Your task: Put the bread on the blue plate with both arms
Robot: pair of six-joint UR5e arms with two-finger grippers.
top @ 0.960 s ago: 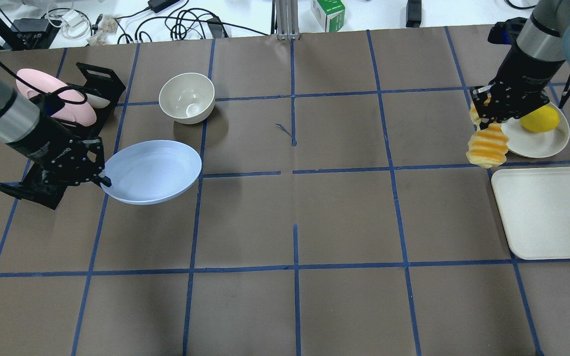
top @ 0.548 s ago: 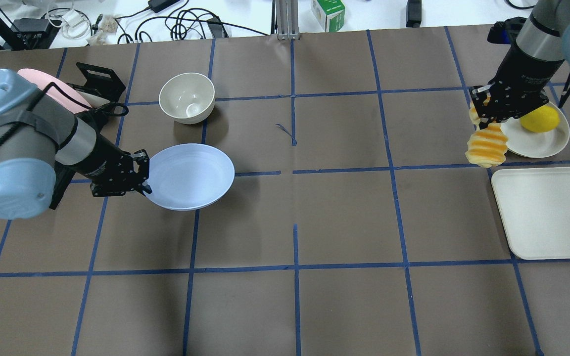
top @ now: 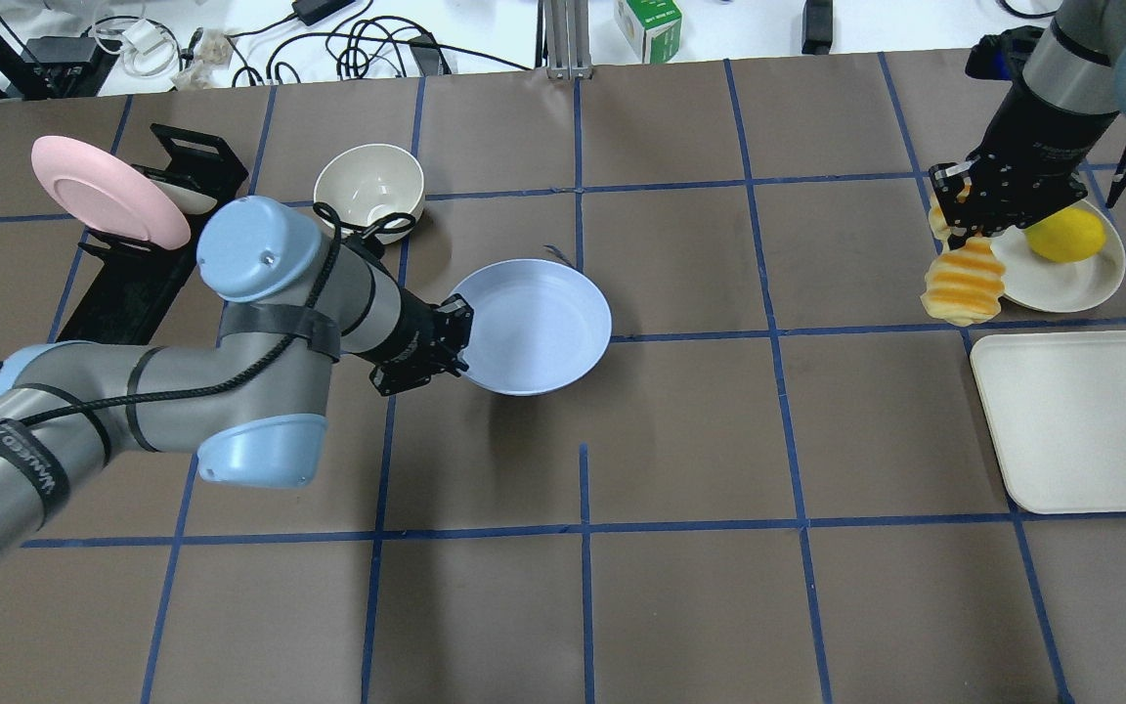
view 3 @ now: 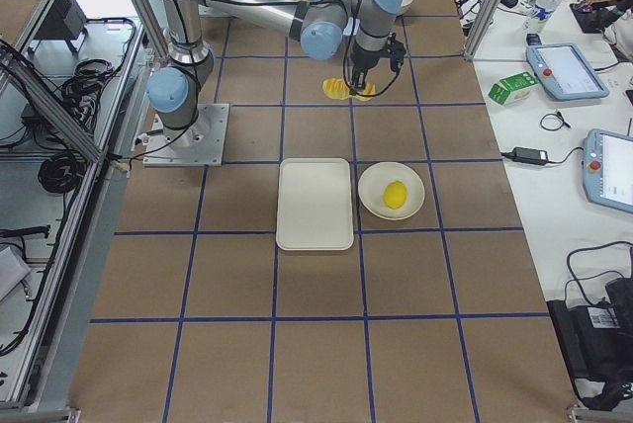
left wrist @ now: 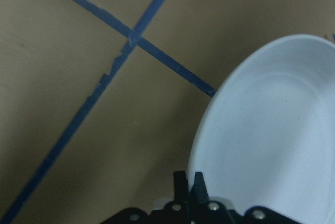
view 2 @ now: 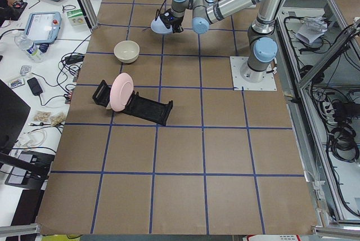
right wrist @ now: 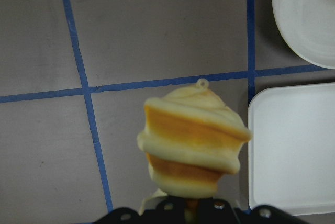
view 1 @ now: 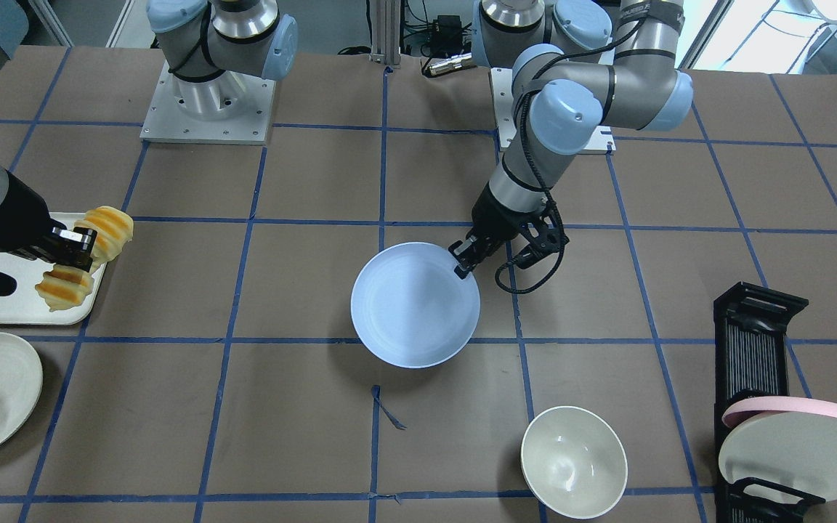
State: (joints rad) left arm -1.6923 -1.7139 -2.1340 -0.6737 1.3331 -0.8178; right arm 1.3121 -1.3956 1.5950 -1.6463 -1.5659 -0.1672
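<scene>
The blue plate (top: 539, 323) is held above the brown table near its middle. My left gripper (top: 455, 344) is shut on its near-left rim. The front-facing view shows the same grip (view 1: 460, 270) on the plate (view 1: 411, 309), and the left wrist view shows the fingertips (left wrist: 189, 179) pinching the rim (left wrist: 272, 130). My right gripper (top: 964, 227) is shut on the middle of the bread (top: 961, 284), which hangs bent in the air at the far right. The bread shows in the lower middle of the right wrist view (right wrist: 191, 145), with both ends drooping in the front-facing view (view 1: 62, 287).
A cream bowl (top: 368, 193) stands behind the left arm. A pink-rimmed plate (top: 108, 191) leans in a black rack (top: 133, 293). A white plate (top: 1061, 279) with a yellow fruit (top: 1066, 235) lies beside the bread. A white tray (top: 1081, 420) lies in front of it.
My left arm has carried the blue plate rightward from beside the rack to near the table's middle. My right gripper with the bread has stayed almost in place.
</scene>
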